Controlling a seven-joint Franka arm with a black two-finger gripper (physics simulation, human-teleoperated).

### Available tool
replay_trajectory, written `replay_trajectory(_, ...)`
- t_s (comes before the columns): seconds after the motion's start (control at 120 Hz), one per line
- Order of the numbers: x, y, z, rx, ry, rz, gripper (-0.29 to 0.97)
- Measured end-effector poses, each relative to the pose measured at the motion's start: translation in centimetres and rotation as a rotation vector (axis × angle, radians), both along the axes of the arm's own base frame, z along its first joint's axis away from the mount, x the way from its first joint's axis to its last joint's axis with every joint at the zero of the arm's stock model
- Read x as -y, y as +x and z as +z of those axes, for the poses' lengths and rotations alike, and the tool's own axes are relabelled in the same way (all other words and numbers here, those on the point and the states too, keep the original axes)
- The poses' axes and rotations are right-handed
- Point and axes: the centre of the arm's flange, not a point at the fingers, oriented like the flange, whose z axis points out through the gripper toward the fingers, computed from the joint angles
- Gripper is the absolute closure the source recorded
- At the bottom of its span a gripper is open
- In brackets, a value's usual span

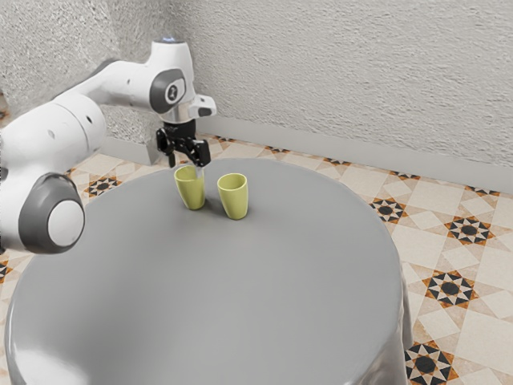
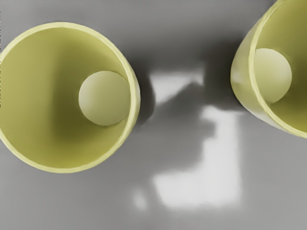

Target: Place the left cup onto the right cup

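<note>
Directly over the left cup [image 1: 191,189], the Franka arm's black gripper [image 1: 191,164] hangs with its fingers spread, pinching nothing. The tips sit at about rim height; whether one touches the rim cannot be told. The cup stands upright toward the far side of the round grey table [image 1: 240,305], just beside the right cup [image 1: 233,196], with a narrow gap between them. The wrist camera shows both yellow-green cups mouth-up and empty.

That closeness looks like the main hazard. A finger lowered on the side facing the neighbour could nudge the right cup, and on this smooth, faintly glossy tabletop a nudged cup would probably slide rather than stay put. The tapered walls pose a second risk: a pinch on one wall might slip or let the cup tilt, and a tilted cup could catch the other's rim instead of settling onto it.

Around the table, cream floor tiles carry orange-and-black star patterns, and a rough grey plaster wall closes the far side.
</note>
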Motion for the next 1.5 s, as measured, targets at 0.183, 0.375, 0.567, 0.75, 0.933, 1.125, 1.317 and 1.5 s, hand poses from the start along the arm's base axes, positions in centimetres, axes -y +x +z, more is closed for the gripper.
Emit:
replay_trajectory(0.183,-0.6,0.5,0.4,0.033,0.003,0.005,0.0)
replay_trajectory(0.375,-2.9,0.3,0.5,0.041,0.003,0.029,0.0)
replay_trajectory(0.567,-6.8,-0.5,0.3,0.037,0.005,0.072,0.0)
replay_trajectory(0.75,-7.8,-0.7,0.2,0.037,0.005,0.077,0.0)
replay_trajectory(0.933,-7.8,-0.5,-0.8,0.03,-0.001,0.072,0.0)
replay_trajectory(1.125,-8.1,0.0,-1.4,0.046,-0.002,0.07,0.0)
replay_trajectory(1.317,-8.0,0.2,-1.9,0.048,-0.004,0.066,0.0)
replay_trajectory(1.5,-8.0,0.7,-0.9,0.085,0.018,0.06,0.0)
